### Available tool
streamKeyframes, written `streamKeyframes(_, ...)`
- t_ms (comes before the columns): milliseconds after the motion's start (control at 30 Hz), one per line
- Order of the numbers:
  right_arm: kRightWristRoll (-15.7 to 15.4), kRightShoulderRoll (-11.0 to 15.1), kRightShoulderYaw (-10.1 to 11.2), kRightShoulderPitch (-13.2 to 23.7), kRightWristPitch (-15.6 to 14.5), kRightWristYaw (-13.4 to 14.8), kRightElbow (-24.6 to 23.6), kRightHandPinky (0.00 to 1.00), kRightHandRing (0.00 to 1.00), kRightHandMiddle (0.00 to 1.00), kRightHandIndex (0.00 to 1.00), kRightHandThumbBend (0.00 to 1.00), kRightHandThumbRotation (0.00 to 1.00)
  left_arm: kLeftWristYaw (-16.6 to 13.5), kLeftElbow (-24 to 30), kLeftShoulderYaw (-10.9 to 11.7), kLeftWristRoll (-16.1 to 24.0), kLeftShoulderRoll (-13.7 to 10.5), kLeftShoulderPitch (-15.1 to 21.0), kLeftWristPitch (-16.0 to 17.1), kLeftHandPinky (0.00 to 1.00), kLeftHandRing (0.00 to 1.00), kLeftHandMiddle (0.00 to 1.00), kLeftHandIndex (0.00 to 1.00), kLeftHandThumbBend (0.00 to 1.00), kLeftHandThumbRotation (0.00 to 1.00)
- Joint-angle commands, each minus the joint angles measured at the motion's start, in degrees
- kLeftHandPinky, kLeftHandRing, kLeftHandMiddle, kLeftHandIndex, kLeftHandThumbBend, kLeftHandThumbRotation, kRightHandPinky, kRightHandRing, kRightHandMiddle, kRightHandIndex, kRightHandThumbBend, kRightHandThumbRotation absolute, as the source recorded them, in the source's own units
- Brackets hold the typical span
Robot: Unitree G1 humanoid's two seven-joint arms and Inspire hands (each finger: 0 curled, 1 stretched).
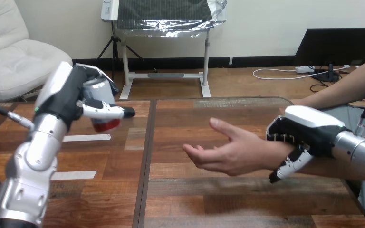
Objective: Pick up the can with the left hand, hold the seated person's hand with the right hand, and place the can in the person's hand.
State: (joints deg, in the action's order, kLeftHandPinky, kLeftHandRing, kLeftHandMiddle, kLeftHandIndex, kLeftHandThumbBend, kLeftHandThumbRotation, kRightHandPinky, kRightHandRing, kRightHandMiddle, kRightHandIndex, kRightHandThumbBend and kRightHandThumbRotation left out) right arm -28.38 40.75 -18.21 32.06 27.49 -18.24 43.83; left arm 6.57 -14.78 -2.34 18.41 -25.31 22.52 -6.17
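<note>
A silver can with a red base hangs above the table's left half, and my left hand is shut on it, thumb across its front. The person's hand reaches in from the right, thumb up and open, palm facing sideways, over the table's middle. My right hand is at the person's wrist, with fingers over its top and the thumb curled beneath it. The can is well to the left of the person's palm, apart from it.
The wooden table has a dark seam running front to back near its middle. Two strips of white tape lie on its left part, under my left arm.
</note>
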Motion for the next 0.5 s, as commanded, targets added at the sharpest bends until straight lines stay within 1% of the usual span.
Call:
streamKeyframes(0,1.8,-1.7,1.3,1.0,-1.8,-1.0,-1.4,0.30,0.33,0.38,0.38,0.79,0.00,-1.6,-0.7,-0.7,0.1,2.0,6.3,0.8,0.29,0.33,0.39,0.41,0.79,0.00)
streamKeyframes(267,2.5,-2.1,1.5,1.5,-4.0,-2.8,-4.2,0.31,0.34,0.38,0.38,0.78,0.03,-2.1,-2.6,-1.2,0.0,3.9,7.4,1.9,0.30,0.34,0.39,0.41,0.80,0.00)
streamKeyframes(467,3.0,-2.8,1.4,1.9,-3.9,-3.0,-4.9,0.31,0.34,0.38,0.39,0.79,0.04,-2.4,-4.0,-1.7,-0.1,5.7,8.5,2.2,0.30,0.34,0.40,0.42,0.79,0.00)
